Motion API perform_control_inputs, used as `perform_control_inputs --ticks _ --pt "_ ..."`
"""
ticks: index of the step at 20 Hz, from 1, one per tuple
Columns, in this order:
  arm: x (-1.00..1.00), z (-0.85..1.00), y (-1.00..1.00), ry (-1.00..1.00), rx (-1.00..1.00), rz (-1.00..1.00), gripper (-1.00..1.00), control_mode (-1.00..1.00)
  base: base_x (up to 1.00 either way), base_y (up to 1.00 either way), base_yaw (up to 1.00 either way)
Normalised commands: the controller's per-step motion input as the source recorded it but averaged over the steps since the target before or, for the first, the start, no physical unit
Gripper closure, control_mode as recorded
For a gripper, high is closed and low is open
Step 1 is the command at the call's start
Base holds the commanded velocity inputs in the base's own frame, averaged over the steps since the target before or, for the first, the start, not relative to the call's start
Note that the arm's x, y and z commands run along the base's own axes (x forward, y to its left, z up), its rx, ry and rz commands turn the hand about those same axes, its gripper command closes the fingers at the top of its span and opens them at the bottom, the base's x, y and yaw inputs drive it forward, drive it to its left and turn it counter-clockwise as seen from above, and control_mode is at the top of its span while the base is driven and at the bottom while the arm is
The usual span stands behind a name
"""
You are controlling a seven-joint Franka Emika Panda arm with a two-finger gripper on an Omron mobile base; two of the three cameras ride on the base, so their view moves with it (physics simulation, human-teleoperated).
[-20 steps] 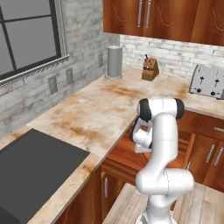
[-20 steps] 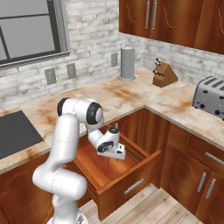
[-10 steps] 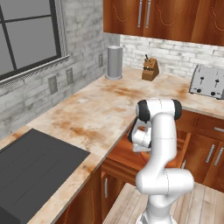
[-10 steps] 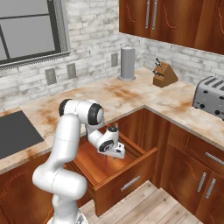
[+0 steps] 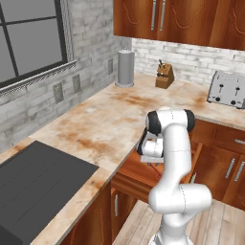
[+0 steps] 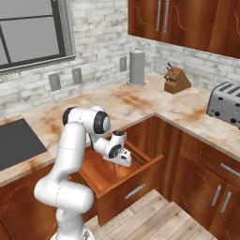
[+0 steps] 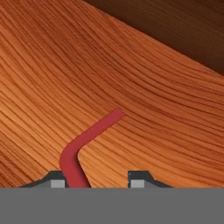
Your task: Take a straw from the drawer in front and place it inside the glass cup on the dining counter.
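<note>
- Gripper [image 7: 97, 177] was down inside the open drawer [image 6: 136, 180], pointing at its wooden floor.
- In the hand view, the two dark fingertips [image 7: 56, 177] stood apart, with the red straw [image 7: 83, 146] running up from beside the left tip; the other tip sat clear of it.
- Couldn't tell if the jaws were actually pinching the straw or just standing around it.
- Straw looked bent in the hand view: it rose from the tips, then angled off over the drawer floor, standing up off the wood.
- Right base view: gripper [image 6: 123, 158] low in the drawer, with a thin red line of the straw [image 6: 114, 169] just below it.
- Left base view: the hand [image 5: 150, 148] sat below the counter edge, over the drawer [image 5: 143, 174], largely hidden by the arm.
- The drawer was pulled out from under the marble counter [image 6: 140, 105], silver handle [image 6: 135, 191] on its front.
- On the counter by the back wall: grey cylinder canister [image 6: 137, 67], knife block [image 6: 175, 79], toaster [image 6: 226, 104].
- Dark cooktop [image 5: 36, 184] was set in the counter on the left.
- Window [image 5: 28, 38] was above the brick wall, with wood cabinets [image 6: 187, 23] overhead.
</note>
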Motion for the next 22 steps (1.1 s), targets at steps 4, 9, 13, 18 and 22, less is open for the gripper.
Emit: perform_control_inputs --ticks 4,9,13,18,22 --pt "-0.11 -0.4 -0.2 0.05 0.0 -0.12 1.0 -1.0 0.0 0.0 0.0" --pt "-0.22 -0.41 -0.29 0.05 0.0 -0.11 1.0 -1.0 0.0 0.0 0.0" --pt "-0.54 -0.22 -0.41 0.02 0.0 -0.1 1.0 -1.0 0.0 0.0 0.0" --pt "-0.71 0.18 -0.23 0.0 0.0 -0.07 1.0 -1.0 0.0 0.0 0.0" --pt "-0.9 0.74 0.02 -0.03 0.03 0.0 1.0 -1.0 0.0 0.0 0.0"
